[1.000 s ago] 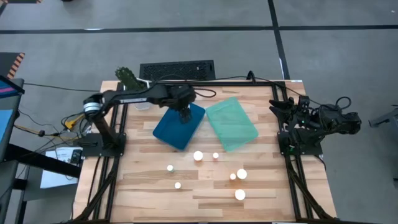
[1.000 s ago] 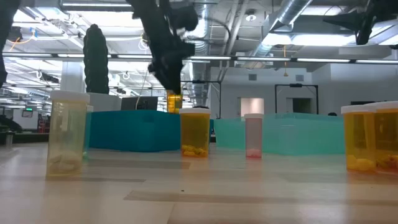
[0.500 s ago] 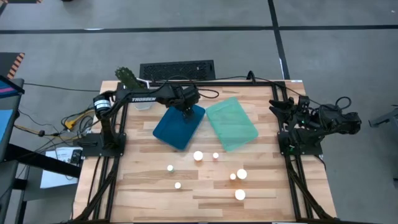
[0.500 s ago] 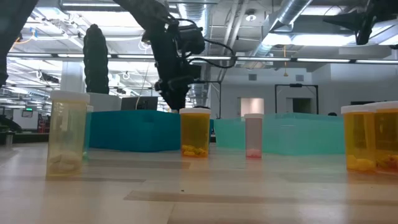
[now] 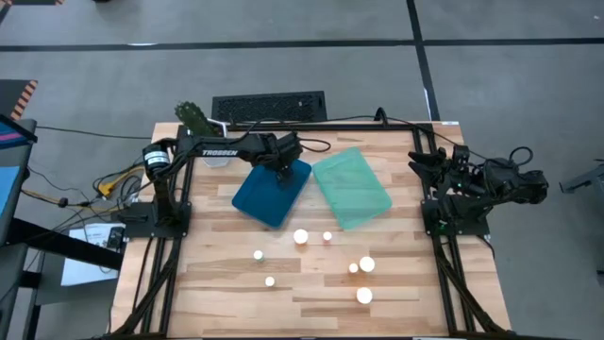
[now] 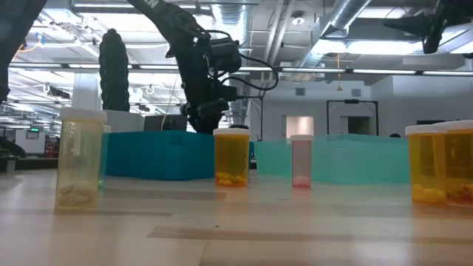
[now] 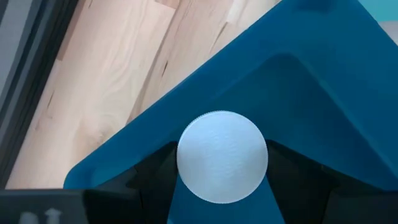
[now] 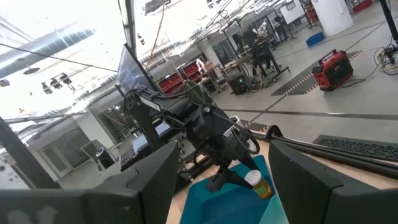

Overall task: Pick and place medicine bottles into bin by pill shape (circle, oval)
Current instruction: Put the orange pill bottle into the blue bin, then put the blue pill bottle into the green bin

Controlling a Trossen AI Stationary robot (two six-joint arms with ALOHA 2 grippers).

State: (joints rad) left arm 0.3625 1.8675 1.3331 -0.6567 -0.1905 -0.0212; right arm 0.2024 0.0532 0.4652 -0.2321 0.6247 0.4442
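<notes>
The left hand (image 5: 282,170) hangs over the far corner of the dark blue tray (image 5: 267,195), at about eleven o'clock from the tabletop's (image 5: 217,293) centre, pinching a white-capped medicine bottle (image 7: 222,157) just under its cap; the right wrist view shows its amber body (image 8: 263,186) below the fingers. The mint green tray (image 5: 351,186) lies just beside, toward one o'clock. Seven more bottles (image 5: 300,236) stand loose from five to seven o'clock. The right hand (image 5: 423,162) waits at three o'clock, fingers spread and empty

These bottles look light, rigid plastic with smooth round sides, so they could twist or slip in a loose pinch; gripping across the body just under the wider cap seems safest
</notes>
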